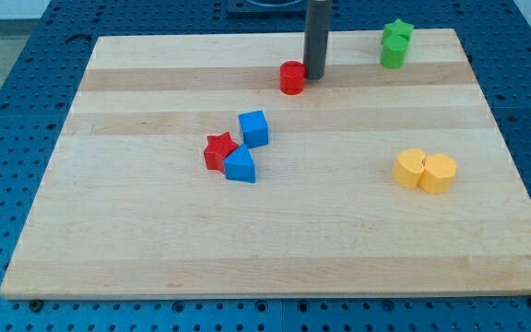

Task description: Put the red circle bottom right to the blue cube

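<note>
I have no pincer, just my tip touching the right side of the red circle, up above the blue cube.

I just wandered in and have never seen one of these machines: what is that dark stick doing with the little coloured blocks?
It is a robot arm pushing blocks across a wooden board. My tip sits against the right side of the red circle, near the view's top. That block should end up below and right of the blue cube, which sits mid-board beside a red star and a blue triangle. The circle is not there yet.
</note>
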{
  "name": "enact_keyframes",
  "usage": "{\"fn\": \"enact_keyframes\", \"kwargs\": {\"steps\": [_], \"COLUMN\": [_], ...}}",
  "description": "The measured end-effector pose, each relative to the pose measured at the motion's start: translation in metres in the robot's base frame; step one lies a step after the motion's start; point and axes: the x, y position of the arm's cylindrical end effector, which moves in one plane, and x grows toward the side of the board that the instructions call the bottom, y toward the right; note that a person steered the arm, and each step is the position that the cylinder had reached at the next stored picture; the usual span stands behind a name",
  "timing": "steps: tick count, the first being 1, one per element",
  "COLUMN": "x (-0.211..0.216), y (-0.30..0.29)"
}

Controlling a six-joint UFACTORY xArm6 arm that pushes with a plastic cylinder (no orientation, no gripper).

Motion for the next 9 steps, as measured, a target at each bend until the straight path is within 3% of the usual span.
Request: {"fn": "enact_keyframes", "kwargs": {"steps": [2, 6, 7, 9], "x": [-0.038, 0.079, 0.083, 0.015], "y": [-0.018, 0.004, 0.004, -0.002]}}
